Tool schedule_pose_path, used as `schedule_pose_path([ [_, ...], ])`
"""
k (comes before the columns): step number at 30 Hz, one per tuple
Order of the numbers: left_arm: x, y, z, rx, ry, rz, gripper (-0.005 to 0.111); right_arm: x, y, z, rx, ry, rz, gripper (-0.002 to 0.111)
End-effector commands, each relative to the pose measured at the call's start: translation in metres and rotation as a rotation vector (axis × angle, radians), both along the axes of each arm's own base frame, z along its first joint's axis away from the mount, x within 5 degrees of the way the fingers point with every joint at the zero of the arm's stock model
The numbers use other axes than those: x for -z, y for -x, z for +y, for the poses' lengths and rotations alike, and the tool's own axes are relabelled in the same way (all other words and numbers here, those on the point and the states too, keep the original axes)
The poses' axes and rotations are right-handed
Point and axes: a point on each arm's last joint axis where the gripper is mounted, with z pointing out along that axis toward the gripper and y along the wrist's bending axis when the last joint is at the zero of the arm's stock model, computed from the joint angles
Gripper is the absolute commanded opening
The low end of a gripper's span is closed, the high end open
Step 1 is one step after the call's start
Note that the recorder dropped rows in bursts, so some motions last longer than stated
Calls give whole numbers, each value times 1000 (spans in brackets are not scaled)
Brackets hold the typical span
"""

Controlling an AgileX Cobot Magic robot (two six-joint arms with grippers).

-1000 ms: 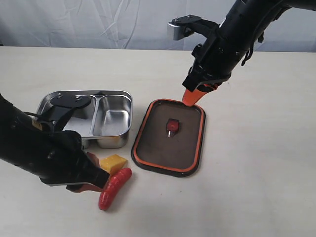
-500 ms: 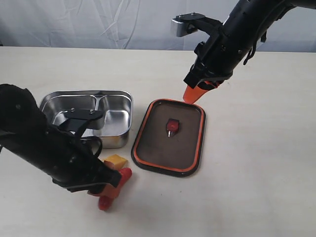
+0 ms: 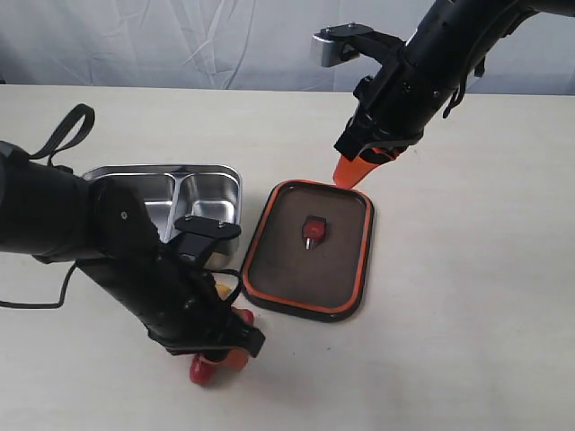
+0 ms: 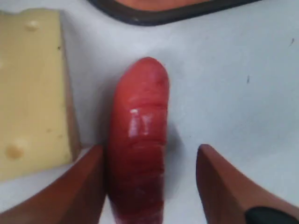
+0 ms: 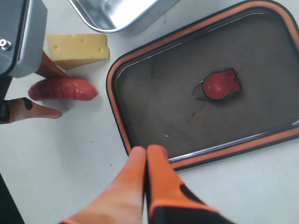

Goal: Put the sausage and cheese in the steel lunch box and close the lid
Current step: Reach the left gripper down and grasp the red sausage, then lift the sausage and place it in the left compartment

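Note:
The red sausage [image 4: 140, 149] lies on the table between the fingers of my open left gripper [image 4: 149, 148], touching one finger [image 4: 86, 186] with a gap to the other. The yellow cheese [image 4: 30, 88] sits right beside it, outside the jaws. In the exterior view the left arm hides most of the sausage [image 3: 208, 366] and the cheese. The steel lunch box [image 3: 162, 168] stands open behind that arm. The dark lid [image 3: 305, 260] lies upside down, red valve [image 3: 314, 228] up. My right gripper [image 3: 346, 175] hovers shut and empty above the lid's far edge [image 5: 205, 154].
The right wrist view shows the cheese [image 5: 77, 48] between the box corner [image 5: 126, 18] and the sausage [image 5: 63, 88]. The lid [image 5: 187, 112] lies close beside the box. Bare table [image 3: 467, 296] stretches right of the lid. A pale curtain hangs behind.
My left arm has swung rightwards and lowered over the sausage, its fingers now on either side of it. The right gripper stayed still.

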Motion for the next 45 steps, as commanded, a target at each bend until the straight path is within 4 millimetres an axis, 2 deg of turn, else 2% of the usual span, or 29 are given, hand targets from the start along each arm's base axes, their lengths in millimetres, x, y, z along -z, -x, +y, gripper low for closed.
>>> schedule_pose_path([
  [1,15,8,-3,17,-33,86,17,-2,0,-2,2,-2,-2,0],
  [2,15,10,-3,19,-33,100,5,-2,0,-2,2,-2,-2,0],
  [3,15,11,-3,25,-34,111,0,-2,0,-2,2,-2,-2,0],
  [7,12,12,-3,33,-29,127,0,-2,0,-2,2,-1,-3,0],
  [10,-2,9,-6,48,-2,85,0,-2,0,-2,2,-1,-3,0],
  [18,-63,-2,-8,84,109,-134,0,-7,2,-4,0,-2,-18,0],
  [21,-81,-5,-3,89,80,-219,0,-14,4,-5,-1,-6,-39,0],
  [27,-106,-25,29,-30,-124,-387,0,-27,9,-11,-8,2,-88,0],
  [30,-110,-39,49,-70,-219,-439,0,-29,10,-11,-9,5,-97,0],
  [39,-113,-72,104,-258,-252,-488,0,-29,10,-11,-9,5,-97,0],
  [42,-112,-80,111,-253,-251,-523,0,-29,10,-11,-9,5,-97,0],
  [45,-102,-88,112,-237,-255,-534,0,-29,9,-11,-3,1,-105,0],
])
